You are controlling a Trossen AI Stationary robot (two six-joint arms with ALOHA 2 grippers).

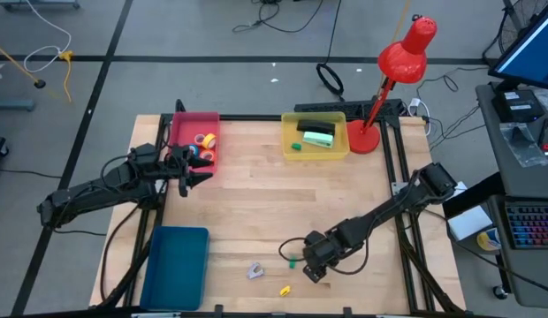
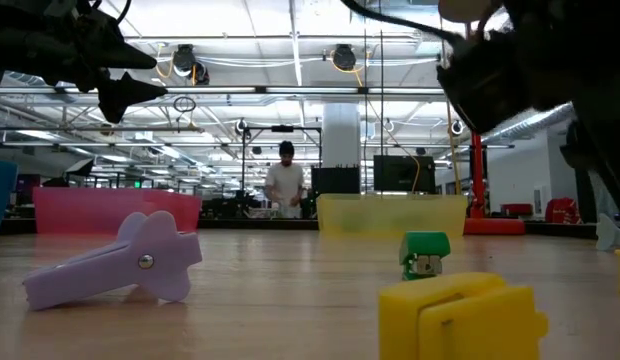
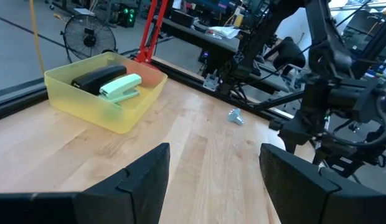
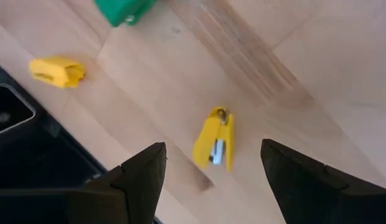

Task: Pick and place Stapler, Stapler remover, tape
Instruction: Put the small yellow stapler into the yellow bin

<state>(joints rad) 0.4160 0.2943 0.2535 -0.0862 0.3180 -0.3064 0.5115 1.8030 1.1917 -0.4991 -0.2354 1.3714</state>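
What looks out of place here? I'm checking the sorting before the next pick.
Small pieces lie loose near the table's front edge, outside any bin: a lavender staple remover, a green small stapler and a yellow one.

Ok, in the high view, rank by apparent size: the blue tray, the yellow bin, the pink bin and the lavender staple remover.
1. Blue rectangular plastic tray, clearly largest.
2. Yellow translucent plastic bin and pink plastic bin: they look near enough alike that I would not rank them.
3. Lavender plastic staple remover, far the smallest.
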